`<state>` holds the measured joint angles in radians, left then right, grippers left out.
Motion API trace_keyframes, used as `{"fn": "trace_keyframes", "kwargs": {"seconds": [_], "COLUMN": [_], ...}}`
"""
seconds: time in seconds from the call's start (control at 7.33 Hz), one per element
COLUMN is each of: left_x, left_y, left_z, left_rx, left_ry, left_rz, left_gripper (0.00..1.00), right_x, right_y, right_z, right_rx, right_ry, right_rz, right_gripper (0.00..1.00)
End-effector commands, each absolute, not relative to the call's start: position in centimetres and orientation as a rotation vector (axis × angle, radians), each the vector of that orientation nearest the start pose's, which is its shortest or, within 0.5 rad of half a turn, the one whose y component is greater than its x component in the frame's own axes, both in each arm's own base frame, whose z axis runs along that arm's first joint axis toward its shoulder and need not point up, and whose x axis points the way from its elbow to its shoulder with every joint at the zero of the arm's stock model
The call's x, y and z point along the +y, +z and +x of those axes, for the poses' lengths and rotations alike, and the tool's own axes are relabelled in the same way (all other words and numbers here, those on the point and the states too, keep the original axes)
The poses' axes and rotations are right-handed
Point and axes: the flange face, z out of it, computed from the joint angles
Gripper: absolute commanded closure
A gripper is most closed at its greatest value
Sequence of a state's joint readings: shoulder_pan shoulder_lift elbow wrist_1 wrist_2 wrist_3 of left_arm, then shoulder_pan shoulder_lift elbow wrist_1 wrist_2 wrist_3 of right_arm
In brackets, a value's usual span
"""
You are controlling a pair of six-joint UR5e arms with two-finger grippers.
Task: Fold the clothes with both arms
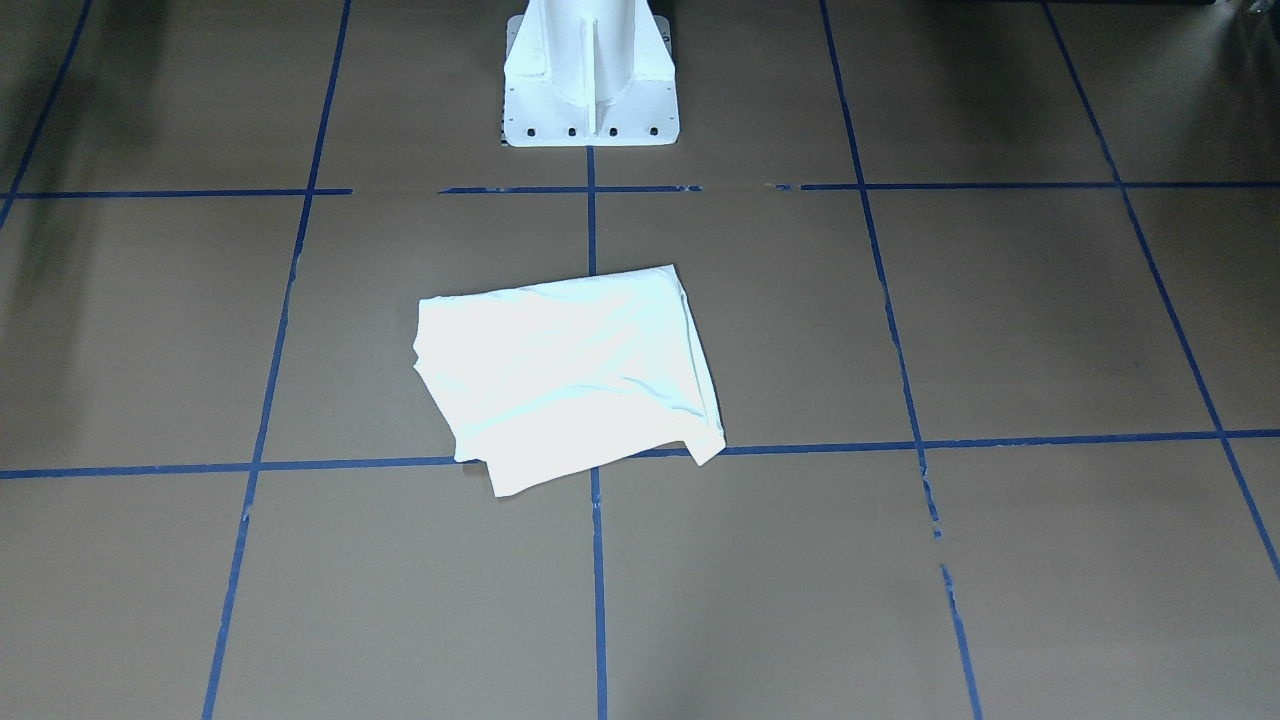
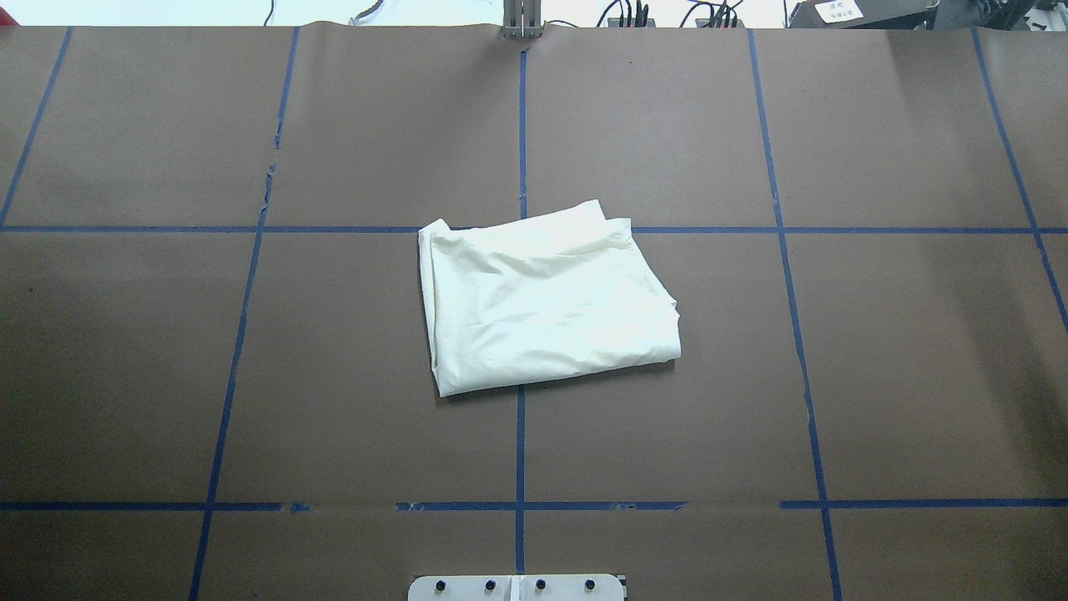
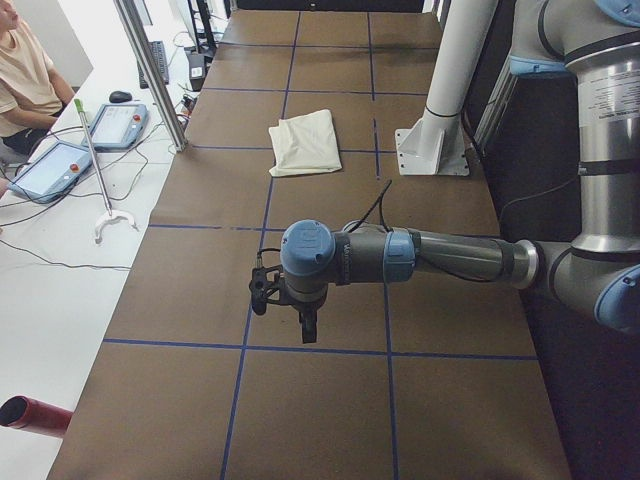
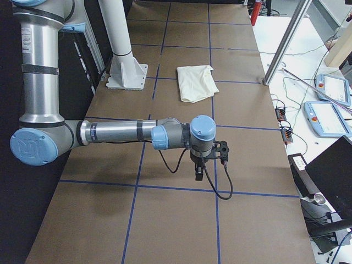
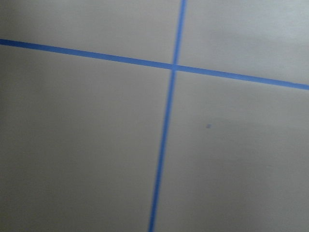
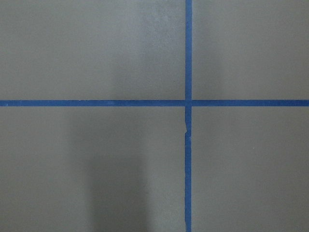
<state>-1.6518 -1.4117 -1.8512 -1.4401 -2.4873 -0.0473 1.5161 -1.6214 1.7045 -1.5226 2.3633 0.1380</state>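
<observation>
- The shirt (image 2: 546, 305) lies near the middle of the table (image 2: 167, 376), in front of the white pedestal (image 1: 590, 80). It is seen as a compact, roughly rectangular bundle with the plain side up, and no print is visible.
- Its long axis runs from the robot's left to its right, a little tilted. The centre tape line (image 2: 521, 434) is crossed by it, and slightly more cloth lies on the robot's right of that line.
- At the far edge a small corner sticks out of the bundle, so the layers are not perfectly aligned.
- The left gripper (image 3: 309, 330) hangs over bare table near the left end, well apart from the shirt. The right gripper (image 4: 199, 173) hangs the same way near the right end.
- Both grippers are shown only in the side views, so it cannot be told if the fingers are parted or closed. Nothing is seen to be held by them.
- In both wrist views only brown table and a tape crossing are shown, with no cloth and no fingers.
- From each gripper the shirt lies inward, toward the table's centre. The right arm is judged to be a little nearer, but the difference is small.
- The folding is judged to be nearly finished or finished. If one more fold is wanted, the two short ends could be reached by one arm each.
</observation>
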Motion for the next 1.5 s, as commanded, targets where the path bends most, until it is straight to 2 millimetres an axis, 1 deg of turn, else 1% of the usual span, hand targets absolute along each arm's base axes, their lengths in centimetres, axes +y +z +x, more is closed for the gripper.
{"fn": "trace_keyframes", "kwargs": {"seconds": [0.0,0.14,0.27,0.41,0.55,0.68,0.82,0.95,1.23,1.36], "left_x": [-42.3,-42.8,-42.8,-42.6,-42.1,-41.3,-41.4,-41.5,-41.5,-41.6], "left_y": [58.7,57.7,57.1,57.4,58.1,59.2,60.5,62.6,62.1,61.8], "left_z": [-6.8,-7.2,-7.5,-7.7,-7.8,-7.6,-7.3,-6.9,-7.0,-7.0], "left_rx": [0.904,0.786,0.674,0.637,0.640,0.655,0.695,0.756,0.755,0.753], "left_ry": [-0.064,-0.038,-0.017,0.006,0.155,0.198,0.184,0.165,0.134,0.047], "left_rz": [0.009,0.054,0.079,0.089,0.125,0.117,0.084,0.045,0.040,0.011], "left_gripper": [0.00,0.00,0.00,0.00,0.00,0.00,0.00,0.00,0.00,0.00], "right_x": [-48.1,-48.1,-48.1,-48.1,-48.1,-48.1,-48.1,-48.1,-48.1,-48.1], "right_y": [61.4,61.5,61.7,61.9,62.0,62.0,62.0,62.0,62.0,62.0], "right_z": [3.5,3.1,3.0,2.9,2.7,2.7,2.7,2.7,2.7,2.7], "right_rx": [-0.794,-0.794,-0.794,-0.794,-0.795,-0.795,-0.795,-0.795,-0.795,-0.795], "right_ry": [0.025,0.016,0.016,0.015,0.014,0.014,0.014,0.013,0.001,0.001], "right_rz": [0.045,0.042,0.036,0.033,0.030,0.030,0.030,0.029,0.032,0.032], "right_gripper": [0.00,0.00,0.00,0.00,0.00,0.00,0.00,0.00,0.00,0.00]}}
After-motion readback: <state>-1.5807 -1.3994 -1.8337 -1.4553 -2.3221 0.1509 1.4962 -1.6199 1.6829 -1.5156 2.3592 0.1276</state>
